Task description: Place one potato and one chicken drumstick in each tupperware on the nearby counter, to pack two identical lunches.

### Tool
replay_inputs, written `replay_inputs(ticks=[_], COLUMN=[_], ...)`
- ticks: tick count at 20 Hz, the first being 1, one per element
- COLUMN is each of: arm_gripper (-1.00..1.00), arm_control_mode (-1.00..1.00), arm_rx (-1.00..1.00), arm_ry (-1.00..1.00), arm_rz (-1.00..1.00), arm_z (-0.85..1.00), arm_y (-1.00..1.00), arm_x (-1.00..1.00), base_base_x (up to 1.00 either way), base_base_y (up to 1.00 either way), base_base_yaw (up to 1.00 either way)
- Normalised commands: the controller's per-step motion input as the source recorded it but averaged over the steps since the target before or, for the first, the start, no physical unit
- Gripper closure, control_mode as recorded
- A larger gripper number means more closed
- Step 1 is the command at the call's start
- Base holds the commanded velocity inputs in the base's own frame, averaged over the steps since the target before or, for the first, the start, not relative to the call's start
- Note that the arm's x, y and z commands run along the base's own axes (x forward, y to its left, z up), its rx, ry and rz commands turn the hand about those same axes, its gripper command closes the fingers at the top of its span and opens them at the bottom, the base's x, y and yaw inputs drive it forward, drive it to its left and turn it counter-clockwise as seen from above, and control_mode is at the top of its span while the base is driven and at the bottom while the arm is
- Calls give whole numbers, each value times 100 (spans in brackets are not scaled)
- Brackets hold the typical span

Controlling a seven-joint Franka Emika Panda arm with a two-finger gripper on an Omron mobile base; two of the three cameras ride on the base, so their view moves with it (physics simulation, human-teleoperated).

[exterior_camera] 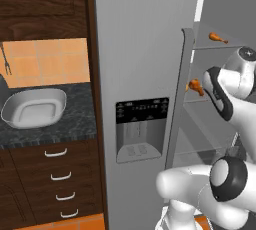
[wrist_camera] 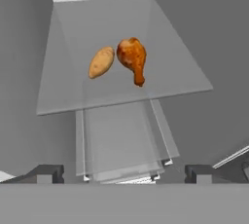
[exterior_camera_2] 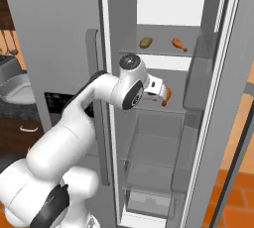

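My gripper (wrist_camera: 124,174) is open inside the open fridge, with nothing between its fingertips (wrist_camera: 48,173). Ahead of it, one potato (wrist_camera: 101,62) and one chicken drumstick (wrist_camera: 132,57) lie side by side on a glass shelf, the potato to the left, both well apart from the fingers. In the right base view the gripper (exterior_camera_2: 159,91) hovers over the middle shelf, the drumstick (exterior_camera_2: 167,94) just beyond it. On the shelf above lie a second potato (exterior_camera_2: 145,42) and a second drumstick (exterior_camera_2: 179,44). A pale tupperware (exterior_camera: 35,106) sits empty on the dark counter (exterior_camera: 75,124).
The closed fridge door with its dispenser panel (exterior_camera: 141,129) stands between the counter and the open compartment. An open door with bins (exterior_camera_2: 198,78) flanks the shelves on the right. Wood drawers (exterior_camera: 57,174) lie under the counter. Lower glass shelves (wrist_camera: 121,140) sit beneath the gripper.
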Motion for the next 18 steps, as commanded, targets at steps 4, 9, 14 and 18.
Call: replay_inputs(ticks=[4,9,14,18], arm_gripper=[-100,-100,-100,-100], arm_control_mode=[-100,-100,-100,-100], arm_rx=[0,0,0,0], arm_ry=[12,-12,-4,0], arm_rz=[9,7,6,0], arm_z=[-37,-58,-46,-15], arm_y=[-27,-6,-9,-1], arm_x=[88,13,28,63], base_base_x=[0,0,0,0], base_base_y=[0,0,0,0], base_base_yaw=[0,0,0,0])
